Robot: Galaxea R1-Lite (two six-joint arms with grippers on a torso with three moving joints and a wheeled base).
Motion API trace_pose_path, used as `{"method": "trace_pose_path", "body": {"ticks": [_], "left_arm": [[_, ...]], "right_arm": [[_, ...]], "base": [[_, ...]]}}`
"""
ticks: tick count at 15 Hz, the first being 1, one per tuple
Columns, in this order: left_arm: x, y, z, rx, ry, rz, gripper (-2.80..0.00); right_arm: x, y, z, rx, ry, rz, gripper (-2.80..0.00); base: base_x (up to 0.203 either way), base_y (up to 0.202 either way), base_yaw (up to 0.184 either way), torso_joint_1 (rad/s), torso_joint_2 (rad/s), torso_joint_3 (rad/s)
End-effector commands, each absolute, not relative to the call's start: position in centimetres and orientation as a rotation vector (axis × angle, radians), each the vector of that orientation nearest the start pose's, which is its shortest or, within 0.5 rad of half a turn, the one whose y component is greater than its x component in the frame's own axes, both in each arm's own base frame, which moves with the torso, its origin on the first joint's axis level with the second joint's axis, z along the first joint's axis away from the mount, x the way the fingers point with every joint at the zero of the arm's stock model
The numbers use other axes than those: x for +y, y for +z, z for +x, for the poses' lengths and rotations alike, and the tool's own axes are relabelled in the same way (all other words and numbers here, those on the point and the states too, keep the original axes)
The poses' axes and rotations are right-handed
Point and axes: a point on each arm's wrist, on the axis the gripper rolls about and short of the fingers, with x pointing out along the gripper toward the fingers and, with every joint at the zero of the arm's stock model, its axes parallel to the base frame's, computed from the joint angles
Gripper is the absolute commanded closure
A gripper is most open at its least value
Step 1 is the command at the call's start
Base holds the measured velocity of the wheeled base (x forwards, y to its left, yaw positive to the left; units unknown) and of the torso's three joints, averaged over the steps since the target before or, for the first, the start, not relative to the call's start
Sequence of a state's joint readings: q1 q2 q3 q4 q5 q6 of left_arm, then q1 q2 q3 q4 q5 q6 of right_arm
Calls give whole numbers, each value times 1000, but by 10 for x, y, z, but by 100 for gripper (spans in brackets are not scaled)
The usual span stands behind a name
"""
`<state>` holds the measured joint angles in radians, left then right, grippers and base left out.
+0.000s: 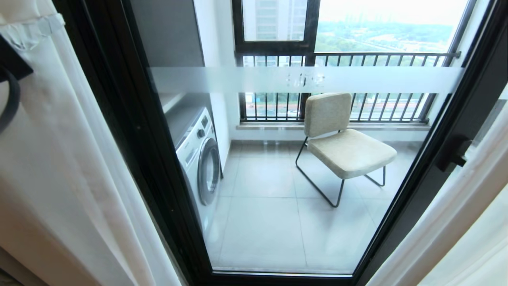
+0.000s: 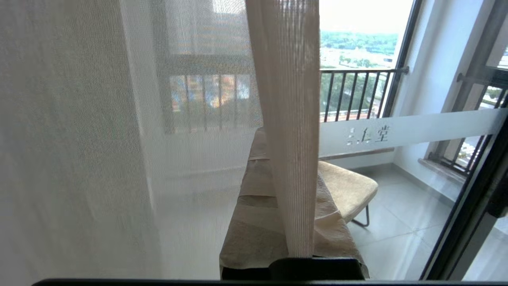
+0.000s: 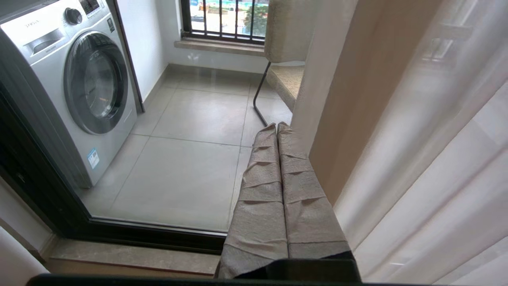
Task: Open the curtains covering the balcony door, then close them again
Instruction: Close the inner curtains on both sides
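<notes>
the balcony door shows clear glass in a black frame, with grey floor tiles, a washing machine and a beige chair beyond it. the curtains hang drawn to both sides. the left gripper is clamped on a beige fold of the curtains. the right gripper is fully closed, holds nothing, just beside the drape.

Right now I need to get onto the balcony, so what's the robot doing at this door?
It is working the curtains. The left gripper has its jaws shut on a fold of the beige drape, with the sheer hanging beside it. The right gripper is shut beside the other curtain, holding nothing. The balcony door is uncovered, with the chair and washing machine showing through it.
</notes>
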<state>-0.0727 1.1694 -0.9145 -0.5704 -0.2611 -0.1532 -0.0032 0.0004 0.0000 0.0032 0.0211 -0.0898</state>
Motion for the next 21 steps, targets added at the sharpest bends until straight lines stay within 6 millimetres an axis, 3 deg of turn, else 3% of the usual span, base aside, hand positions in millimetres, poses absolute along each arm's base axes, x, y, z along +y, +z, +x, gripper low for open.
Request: {"method": "trace_pose_path", "body": {"ticks": [1, 11, 21], "left_arm": [[-20, 338, 163, -300, -371, -123, 0], [-23, 338, 159, -262, -389, -129, 0], [-39, 340, 153, -266, -491, -143, 0]], "right_arm": [[1, 75, -23, 2, 19, -90, 0], [1, 75, -23, 2, 19, -90, 0], [1, 75, -23, 2, 19, -90, 0]], "base": [[0, -192, -2, -9, 6, 1], [0, -192, 2, 1, 2, 3], [0, -192, 3, 3, 3, 2]]}}
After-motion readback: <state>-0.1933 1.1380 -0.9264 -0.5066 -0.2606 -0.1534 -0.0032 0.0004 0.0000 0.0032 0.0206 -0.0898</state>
